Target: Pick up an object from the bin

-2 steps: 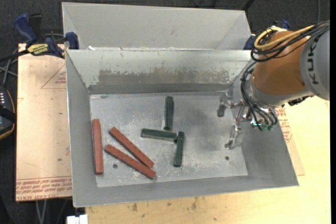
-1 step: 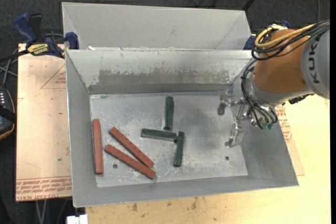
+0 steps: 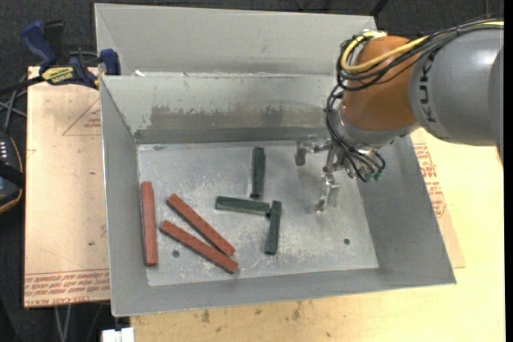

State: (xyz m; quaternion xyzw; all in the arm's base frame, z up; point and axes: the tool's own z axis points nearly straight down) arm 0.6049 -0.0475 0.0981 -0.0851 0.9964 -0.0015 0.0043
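Note:
My gripper (image 3: 315, 174) hangs over the right half of the bin floor, its two metal fingers apart and open with only bare floor between them. Three dark green bars lie just to its left. One (image 3: 257, 171) lies lengthwise towards the back wall, one (image 3: 243, 206) lies crosswise, and one (image 3: 273, 227) runs towards the front. The last two meet at their ends. The nearest green bar is a short way left of the lower fingertip (image 3: 324, 200) and is not touched.
Three red-brown bars lie at the bin's left front: one (image 3: 148, 223) along the left wall and two slanted ones (image 3: 200, 224) (image 3: 198, 247) side by side. The arm with its orange cover and cables reaches in from the right above the gripper.

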